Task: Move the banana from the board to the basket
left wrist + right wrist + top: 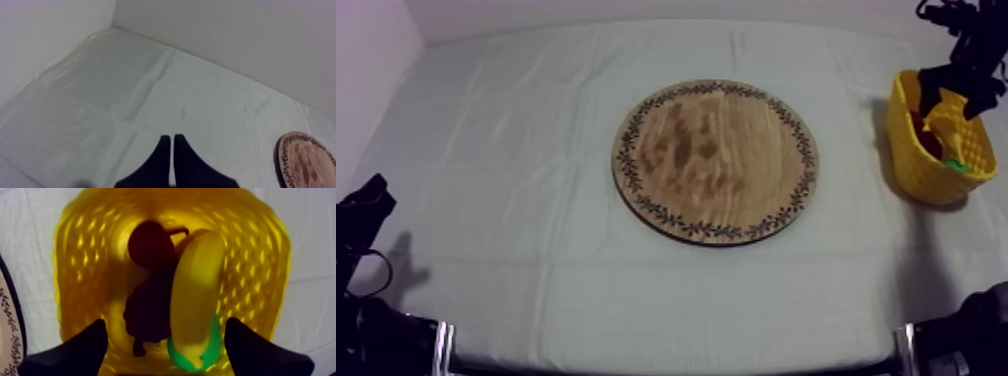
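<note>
The banana [197, 288] lies lengthwise inside the yellow basket [85, 263], beside a small red fruit [149, 240] and a dark bunch of grapes [145, 315]. A green fruit [192, 358], likely the pear, peeks out under the banana's near end. My right gripper [166, 325] hangs directly over the basket, open, its fingers [82, 348] wide apart and touching nothing. In the top view the basket [921, 150] stands at the table's right edge with my right gripper [961, 85] above it. The round wooden board [716, 160] lies bare in the middle. My left gripper [171, 142] rests shut at the lower left [361, 210].
The board's patterned rim [305, 160] sits off to the side of my left gripper, with bare cloth between them. A wall runs along the table's back and left edges. Open cloth lies between the board and the basket.
</note>
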Controlling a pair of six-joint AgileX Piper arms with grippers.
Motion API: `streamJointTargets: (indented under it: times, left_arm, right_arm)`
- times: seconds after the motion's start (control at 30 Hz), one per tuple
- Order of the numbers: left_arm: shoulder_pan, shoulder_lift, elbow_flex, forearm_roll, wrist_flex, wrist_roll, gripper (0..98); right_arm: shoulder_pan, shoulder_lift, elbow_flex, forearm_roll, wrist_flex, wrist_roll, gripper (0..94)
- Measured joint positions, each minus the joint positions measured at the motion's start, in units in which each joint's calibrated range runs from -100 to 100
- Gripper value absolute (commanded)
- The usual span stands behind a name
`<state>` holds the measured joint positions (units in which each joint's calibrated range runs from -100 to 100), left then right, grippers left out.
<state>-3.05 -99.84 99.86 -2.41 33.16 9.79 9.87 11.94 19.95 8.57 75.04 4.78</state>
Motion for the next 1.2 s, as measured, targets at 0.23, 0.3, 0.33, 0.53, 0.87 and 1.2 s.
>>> streamJointTargets:
  times: [0.23, 0.3, 0.33, 0.53, 0.87, 1.2]
  left_arm:
    - [0.00, 0.00, 0.00, 0.00, 0.00, 0.00, 0.1]
    - [0.00, 0.00, 0.00, 0.00, 0.00, 0.00, 0.1]
    - [0.00, 0.00, 0.00, 0.00, 0.00, 0.00, 0.1]
    - [0.00, 0.00, 0.00, 0.00, 0.00, 0.00, 0.1]
    - [0.00, 0.00, 0.00, 0.00, 0.00, 0.00, 0.1]
    - [0.00, 0.00, 0.00, 0.00, 0.00, 0.00, 0.1]
  right_arm:
    - [0.04, -5.02, 0.73, -0.71, -1.52, -0.57, 70.4]
    - [0.12, -7.04, 1.50, -0.75, -2.98, -0.82, 66.2]
    - [0.12, -8.27, 2.14, -0.75, -3.43, -1.06, 63.9]
    - [0.08, -16.68, 8.66, -0.99, -9.14, -0.80, 48.9]
    - [-2.07, -33.48, 24.15, -1.49, -18.68, -0.41, 23.8]
    - [-3.50, -51.12, 37.58, -7.34, -23.85, 5.72, 5.5]
